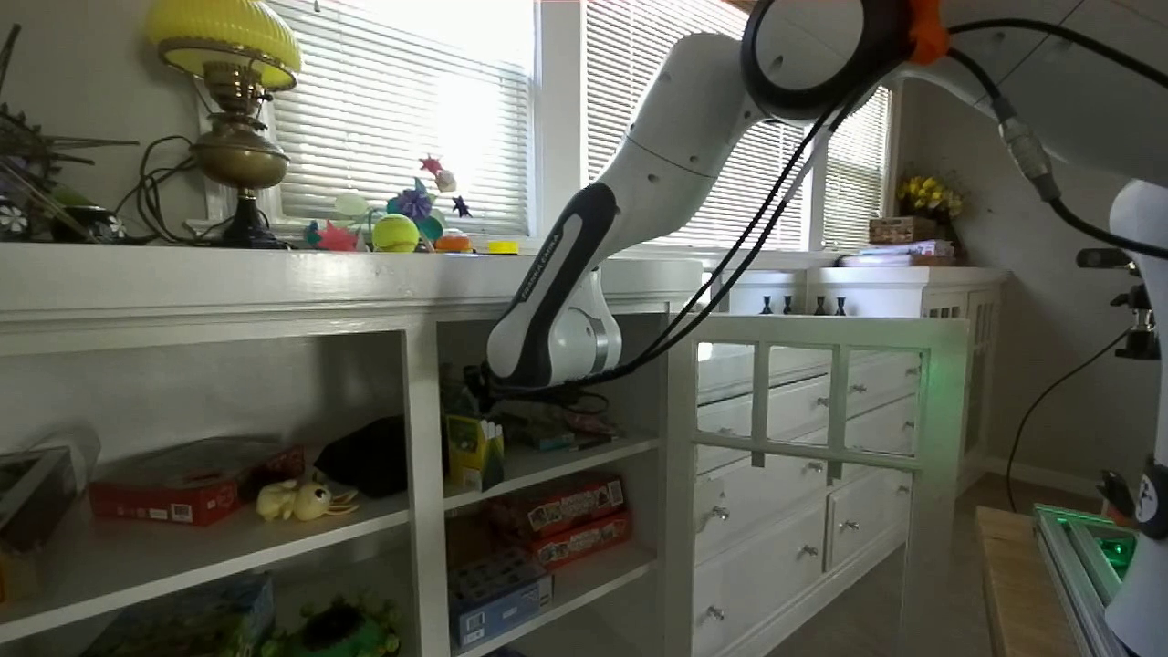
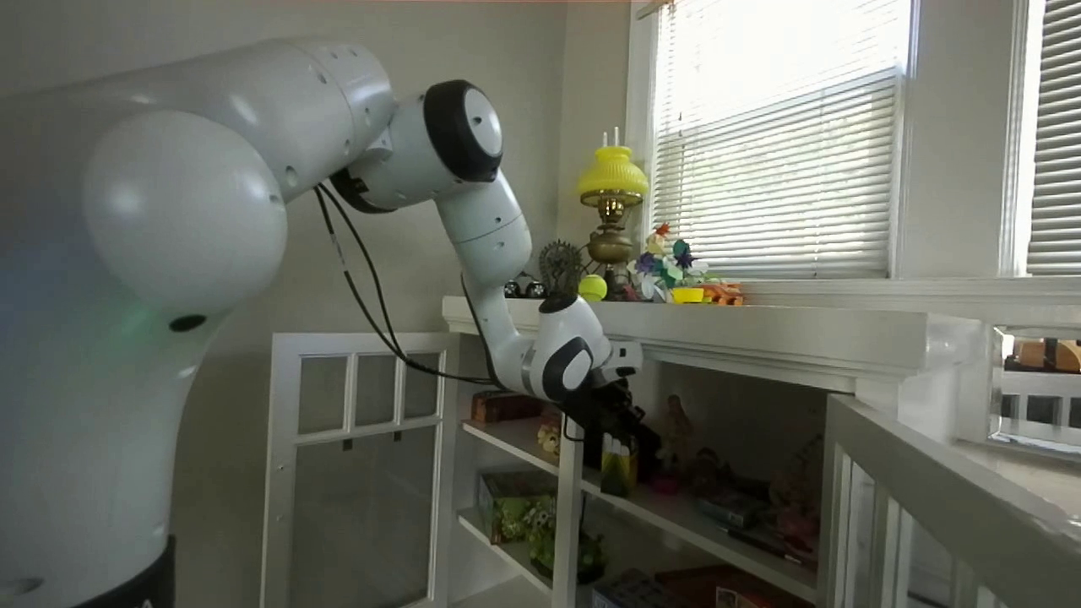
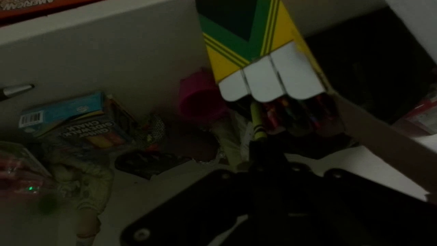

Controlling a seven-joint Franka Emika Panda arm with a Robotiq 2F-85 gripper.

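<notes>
Blk two-finger gripper [image 3: 264,152] was clamped on outer end of slim ylw-grn crayon [image 3: 256,118]; crayon stuck partway out of ylw/grn cardboard box [image 3: 239,48], box upright on wht flat shelf [image 1: 557,465].

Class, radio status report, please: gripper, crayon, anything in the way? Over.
Gripper shut on greenish crayon. Crayon sticking out of yellow-and-green box, far end hidden. Pink container near box, possibly in the way.

The white arm [image 1: 675,137] has black-ringed joints [image 1: 812,59], an orange fitting [image 1: 928,32], black cables [image 1: 1022,24] and a silver-screwed black hand [image 3: 263,147].
</notes>
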